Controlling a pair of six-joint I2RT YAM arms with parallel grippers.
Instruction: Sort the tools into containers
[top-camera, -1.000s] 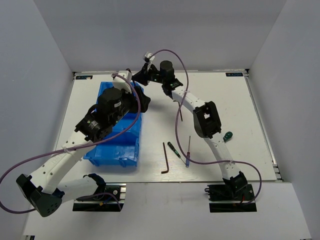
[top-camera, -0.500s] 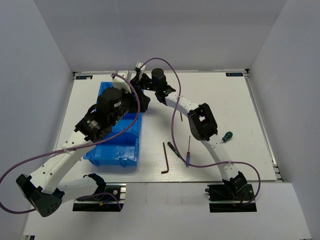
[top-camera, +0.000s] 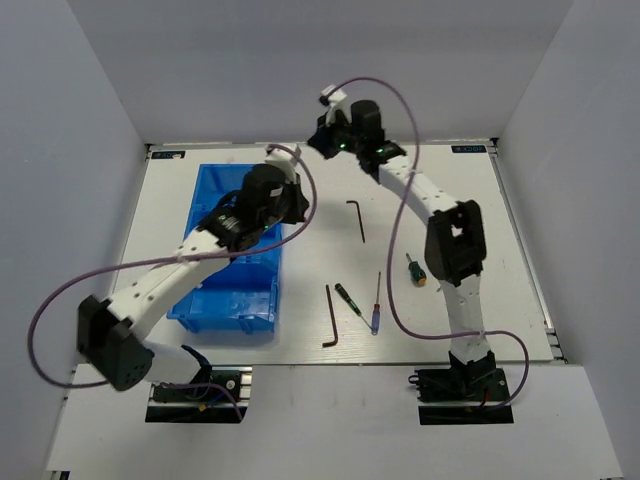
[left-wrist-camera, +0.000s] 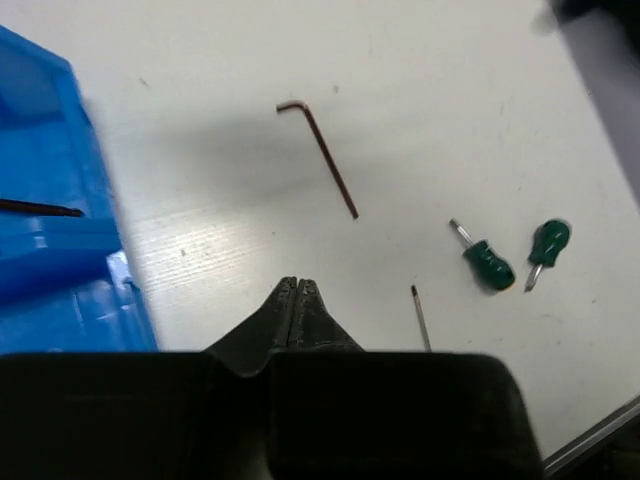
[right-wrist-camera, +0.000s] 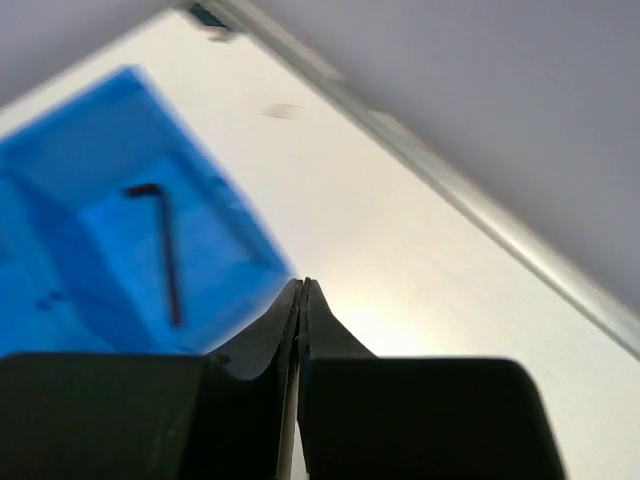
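The blue three-compartment bin (top-camera: 262, 305) stands at the left of the table. A dark hex key (right-wrist-camera: 165, 250) lies in one compartment; the left wrist view shows a hex key (left-wrist-camera: 40, 208) in the bin (left-wrist-camera: 60, 160) as well. On the table lie a hex key (top-camera: 356, 218), a longer hex key (top-camera: 329, 318), a black-green precision screwdriver (top-camera: 349, 298), a blue-handled one (top-camera: 376, 303) and two stubby green screwdrivers (left-wrist-camera: 487, 262) (left-wrist-camera: 547, 245). My left gripper (top-camera: 292, 205) is shut and empty beside the bin's right edge. My right gripper (top-camera: 320, 140) hangs shut and empty over the far edge.
The table (top-camera: 470, 200) is white with a metal rim along its far edge (right-wrist-camera: 480, 210). Grey walls close in on three sides. Purple cables (top-camera: 400, 230) loop off both arms. The right arm's elbow (top-camera: 455, 240) stands over the table's right half.
The right gripper has pulled away from over the bin's far end, up and to the right. The left gripper has moved down and to the right, just past the bin's right edge, and its jaws have closed.
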